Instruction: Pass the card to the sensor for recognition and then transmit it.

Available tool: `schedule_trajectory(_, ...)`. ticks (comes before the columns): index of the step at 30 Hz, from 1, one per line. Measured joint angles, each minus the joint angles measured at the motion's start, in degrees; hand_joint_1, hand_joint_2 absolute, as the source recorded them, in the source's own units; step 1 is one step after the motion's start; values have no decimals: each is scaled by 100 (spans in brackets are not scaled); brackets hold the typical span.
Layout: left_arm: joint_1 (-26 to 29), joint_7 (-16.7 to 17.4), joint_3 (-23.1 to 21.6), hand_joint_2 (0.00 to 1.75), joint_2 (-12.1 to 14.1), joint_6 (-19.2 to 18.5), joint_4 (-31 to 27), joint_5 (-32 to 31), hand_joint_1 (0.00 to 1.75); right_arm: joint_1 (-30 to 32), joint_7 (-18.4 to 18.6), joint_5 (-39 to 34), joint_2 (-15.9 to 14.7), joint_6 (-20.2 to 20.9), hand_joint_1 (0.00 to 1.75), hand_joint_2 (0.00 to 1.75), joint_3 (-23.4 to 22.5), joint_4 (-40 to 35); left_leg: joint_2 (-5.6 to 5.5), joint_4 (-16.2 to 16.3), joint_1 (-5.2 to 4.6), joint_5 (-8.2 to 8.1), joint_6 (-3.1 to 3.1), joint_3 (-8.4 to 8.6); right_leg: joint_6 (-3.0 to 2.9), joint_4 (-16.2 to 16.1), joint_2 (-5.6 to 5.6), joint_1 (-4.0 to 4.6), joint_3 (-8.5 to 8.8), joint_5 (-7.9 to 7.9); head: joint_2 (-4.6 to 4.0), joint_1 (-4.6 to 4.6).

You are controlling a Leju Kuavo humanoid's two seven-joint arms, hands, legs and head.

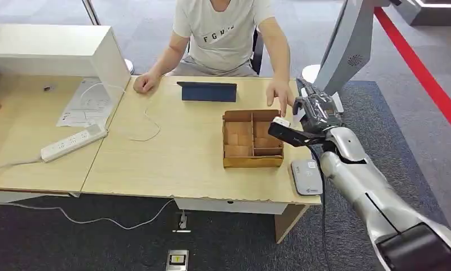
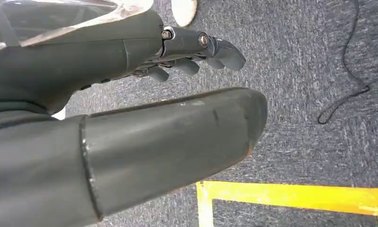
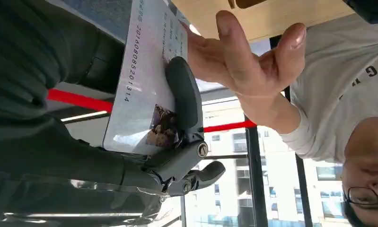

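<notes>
Card (image 3: pixel 144 80) pinched in right hand (image 1: pixel 318 110) past table edge (image 1: pixel 302 141); person's hand (image 3: pixel 243 61) touching it.

Wooden desk (image 1: pixel 155 164), grey carpet (image 1: pixel 87 243)

A divided box (image 1: pixel 252 139) sits on the surface (image 1: pixel 172 158). A tablet (image 1: pixel 207 91) stands at its 11 o'clock, a sensor (image 1: pixel 306 176) at 4. A power strip (image 1: pixel 73 142) lies far at 9 o'clock.

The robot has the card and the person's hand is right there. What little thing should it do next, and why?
Probably loosen its fingers and let go. The right hand holds the card with a dark finger across its face, and the person's hand already touches the card's far edge, near the cardboard box. Letting go would likely finish the handover.
</notes>
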Motion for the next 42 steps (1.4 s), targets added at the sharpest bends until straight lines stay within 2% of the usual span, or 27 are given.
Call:
schedule_trajectory(10,1,-52,0,0,-22,-85,0,-18,0,-26,-2,52,22,-44,175,175,-2,116,0,1,0,0,0,0,0,-1,0,0,0,0,0,0)
schedule_trajectory(12,1,-50,0,0,-24,-87,0,-48,0,-25,-2,85,22,-72,168,175,-2,120,0,0,0,0,0,0,0,-1,0,0,0,0,0,0)
schedule_trajectory(13,1,-44,0,0,-24,-90,0,-61,0,-25,-2,96,22,-96,80,175,-2,122,0,0,0,0,0,0,0,-1,0,0,0,0,0,0)
schedule_trajectory(14,1,-31,0,0,-24,-90,0,-68,0,-24,2,112,22,-112,40,175,-2,122,0,0,0,0,0,0,0,-1,0,0,0,0,0,0)
schedule_trajectory(15,1,-15,0,0,-26,-90,0,-72,0,-21,2,120,22,-133,40,175,-2,122,0,0,0,0,0,0,0,-1,0,0,-1,0,0,0)
schedule_trajectory(16,1,13,0,0,-28,-90,0,-79,0,-19,2,125,24,-162,0,175,-2,125,0,0,0,0,0,0,0,-1,0,0,-1,0,0,0)
schedule_trajectory(17,1,31,0,0,-28,-90,0,-79,0,-17,4,133,28,-184,0,175,-2,125,1,0,0,0,0,0,0,-1,0,0,-1,0,0,0)
schedule_trajectory(18,0,57,0,0,-31,-90,0,-74,0,-17,7,162,31,-234,0,0,-2,125,2,0,0,0,0,0,0,-1,0,0,-1,0,0,0)
schedule_trajectory(25,0,138,2,0,-52,-79,0,-35,0,3,59,575,120,-162,0,0,24,157,1,0,0,0,0,0,0,-1,0,0,-1,0,0,-2)
schedule_trajectory(31,0,144,2,0,-70,-79,0,-15,0,26,55,612,162,-203,0,0,55,177,1,0,0,0,0,0,0,-2,0,0,-1,0,0,0)
schedule_trajectory(37,0,210,2,0,-83,-33,0,15,0,28,-494,-15,149,-323,0,0,-164,179,2,1,-1,0,0,0,0,-2,0,0,-2,0,0,0)
schedule_trajectory(42,0,262,26,0,-105,72,0,142,0,85,-1176,-1083,87,-140,0,0,-662,79,1,1,0,0,0,0,0,-2,0,0,-1,1,0,0)
